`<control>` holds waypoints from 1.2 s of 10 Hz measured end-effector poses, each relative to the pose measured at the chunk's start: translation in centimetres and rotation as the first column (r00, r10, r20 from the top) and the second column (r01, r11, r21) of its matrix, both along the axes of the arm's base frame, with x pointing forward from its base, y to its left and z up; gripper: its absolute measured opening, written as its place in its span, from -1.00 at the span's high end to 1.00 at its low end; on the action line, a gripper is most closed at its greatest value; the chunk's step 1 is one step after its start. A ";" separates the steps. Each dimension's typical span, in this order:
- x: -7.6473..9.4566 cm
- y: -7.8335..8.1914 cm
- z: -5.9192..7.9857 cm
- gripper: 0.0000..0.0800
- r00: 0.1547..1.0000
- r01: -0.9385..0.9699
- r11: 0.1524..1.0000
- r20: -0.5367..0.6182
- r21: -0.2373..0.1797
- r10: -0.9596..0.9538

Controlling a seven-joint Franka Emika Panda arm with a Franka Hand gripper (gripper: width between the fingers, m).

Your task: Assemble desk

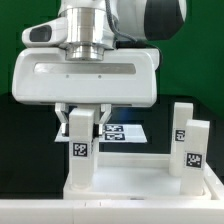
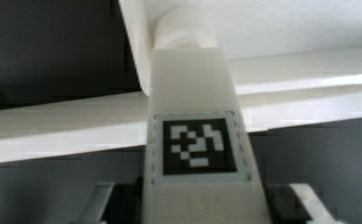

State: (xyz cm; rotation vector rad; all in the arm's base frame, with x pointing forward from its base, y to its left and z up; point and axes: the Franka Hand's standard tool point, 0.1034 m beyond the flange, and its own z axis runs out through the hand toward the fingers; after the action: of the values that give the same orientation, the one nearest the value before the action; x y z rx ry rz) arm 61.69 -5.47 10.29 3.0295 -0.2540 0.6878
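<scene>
Now | gripper (image 1: 83, 122) clamped on leg block (image 1: 81, 150) | seated at desk top (image 1: 130, 178) 9 o'clock corner | risk: tilting in socket, jamming, thread misaligned; two more legs at 3 o'clock

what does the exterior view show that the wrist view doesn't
Only the exterior view shows the marker board behind the hand, and two more legs standing at the desk top's corners on the exterior view's right. Only the wrist view shows the held leg's tag up close. Both show that leg held over the desk top.
</scene>
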 end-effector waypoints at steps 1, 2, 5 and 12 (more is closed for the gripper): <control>0.1 -0.3 0.0 0.29 1.000 0.004 1.000 0.018 -0.012 -0.003; 0.2 -0.3 0.0 0.29 1.000 0.006 1.000 0.031 -0.018 -0.005; 0.1 0.0 -0.2 0.29 1.000 0.006 1.000 0.014 -0.007 -0.006; 0.7 0.2 0.9 -0.62 0.919 0.033 0.984 -0.393 0.177 0.040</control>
State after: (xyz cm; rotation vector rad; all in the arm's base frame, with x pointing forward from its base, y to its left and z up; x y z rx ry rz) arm 62.35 -5.26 11.18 3.2464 -0.3105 0.0394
